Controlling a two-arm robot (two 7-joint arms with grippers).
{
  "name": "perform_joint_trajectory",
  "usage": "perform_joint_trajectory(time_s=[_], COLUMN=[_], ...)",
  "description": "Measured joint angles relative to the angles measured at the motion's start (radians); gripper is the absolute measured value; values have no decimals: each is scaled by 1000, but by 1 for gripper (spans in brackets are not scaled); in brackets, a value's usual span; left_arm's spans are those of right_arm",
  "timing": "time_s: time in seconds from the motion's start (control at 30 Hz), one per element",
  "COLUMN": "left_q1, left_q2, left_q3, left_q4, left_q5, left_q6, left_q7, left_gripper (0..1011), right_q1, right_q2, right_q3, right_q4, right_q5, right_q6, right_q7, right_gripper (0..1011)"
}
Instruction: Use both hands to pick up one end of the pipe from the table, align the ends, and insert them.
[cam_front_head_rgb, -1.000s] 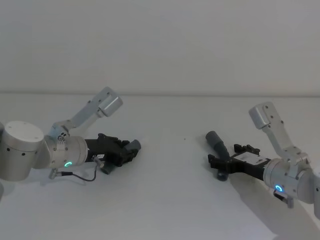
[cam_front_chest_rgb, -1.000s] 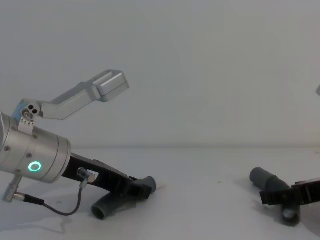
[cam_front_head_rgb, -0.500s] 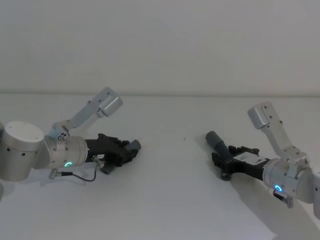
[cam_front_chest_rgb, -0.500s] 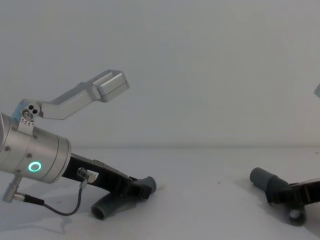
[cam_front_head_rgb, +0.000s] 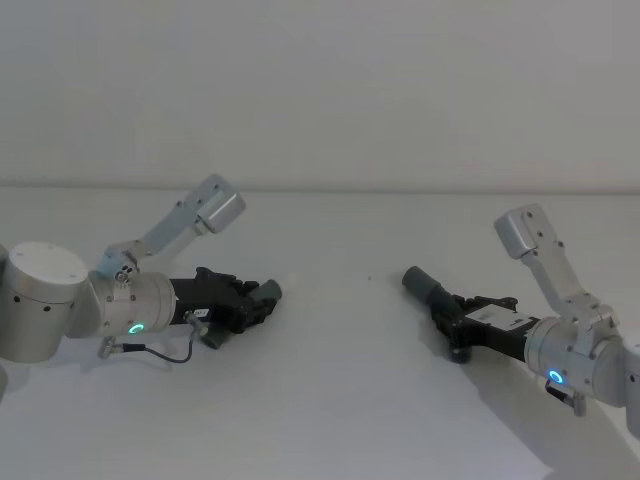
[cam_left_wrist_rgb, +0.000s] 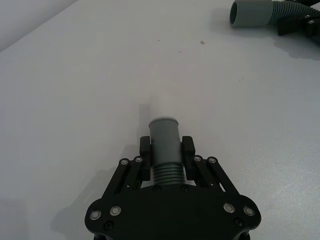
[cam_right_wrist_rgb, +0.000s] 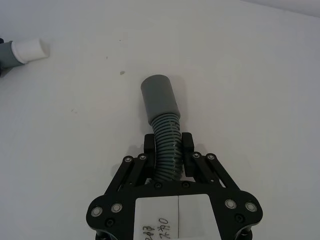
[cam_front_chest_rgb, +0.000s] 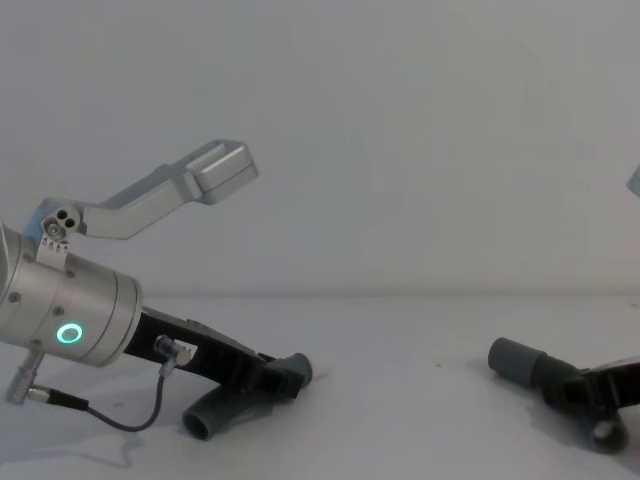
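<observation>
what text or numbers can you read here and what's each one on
Likely "297", handwritten sideways with more marks I cannot read, on the white label on the right tool, which is shut on the socket piece.
White tag on the left tool, shut on the spigot piece: too small to read.

Black on left gripper (cam_left_wrist_rgb: 166, 150) and right gripper (cam_right_wrist_rgb: 166, 145), dark grey ribbing on left hose piece (cam_left_wrist_rgb: 166, 172) and right hose piece (cam_right_wrist_rgb: 165, 127), smooth grey socket cuff (cam_right_wrist_rgb: 159, 97), whitish spigot tip (cam_right_wrist_rgb: 31, 50), green ring light (cam_front_chest_rgb: 68, 333) on silver wrist (cam_front_chest_rgb: 95, 295), plain matte white table (cam_front_head_rgb: 340, 400).
</observation>
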Motion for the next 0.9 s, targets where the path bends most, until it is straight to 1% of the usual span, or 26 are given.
perform_joint_trajectory(time_s=[0.27, 0.47, 0.63, 0.73, 0.83, 0.9], left_q1=[0, 0, 1, 2, 2, 2], left_q2=[0, 0, 2, 6, 12, 17], left_q3=[0, 0, -4, -10, -18, -26], left_q4=[0, -4, -19, -33, -51, -69], left_q5=[0, 4, 12, 19, 24, 27], left_q6=[0, -4, -18, -30, -42, -51], left_q7=[0, 3, 11, 18, 24, 26], left_gripper=[363, 363, 363, 363, 363, 363], right_q1=[-2, -13, -25, -30, -37, -39], right_q2=[0, 1, 5, 9, 19, 25], right_q3=[1, 7, 15, 18, 25, 29], right_q4=[-1, -14, -34, -42, -60, -67], right_q5=[-2, -5, -6, -6, -5, -4], right_q6=[-1, -34, -88, -111, -160, -178], right_q7=[1, 6, 15, 21, 37, 46], right_gripper=[301, 300, 300, 300, 299, 300])
